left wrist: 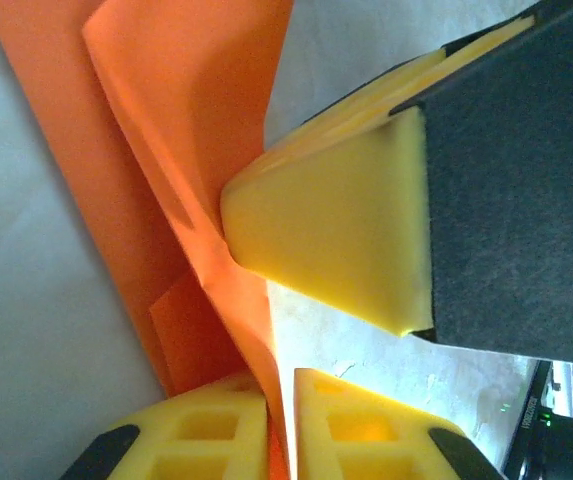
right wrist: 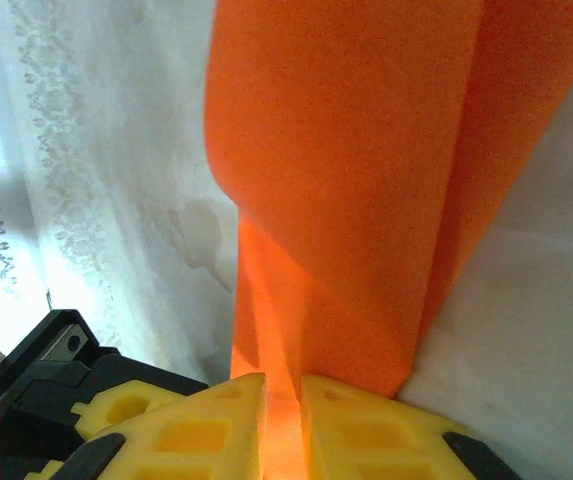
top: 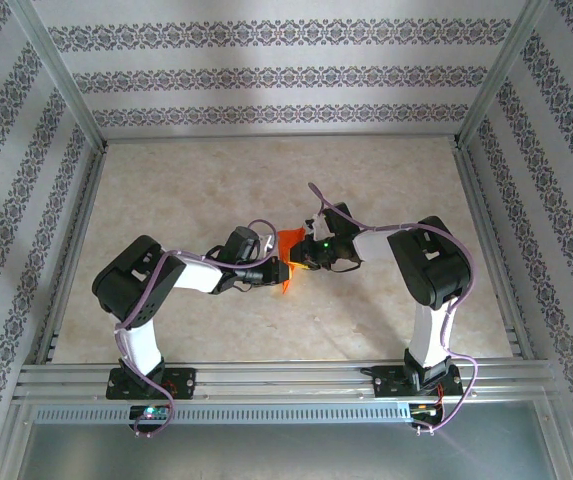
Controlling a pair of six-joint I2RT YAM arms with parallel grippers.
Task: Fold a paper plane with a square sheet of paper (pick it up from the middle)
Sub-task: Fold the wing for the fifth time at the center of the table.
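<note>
- Your right claw (right wrist: 283,390) gripped the folded orange paper (right wrist: 346,180) by one edge, likely to keep its crease taut.
- Your left claw (left wrist: 281,400) pinched it too, steadying it.

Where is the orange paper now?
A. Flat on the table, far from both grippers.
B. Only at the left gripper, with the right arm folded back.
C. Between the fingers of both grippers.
C: the orange paper runs into the narrow gap of the left gripper in its wrist view, and into that of the right gripper in its own.
</note>
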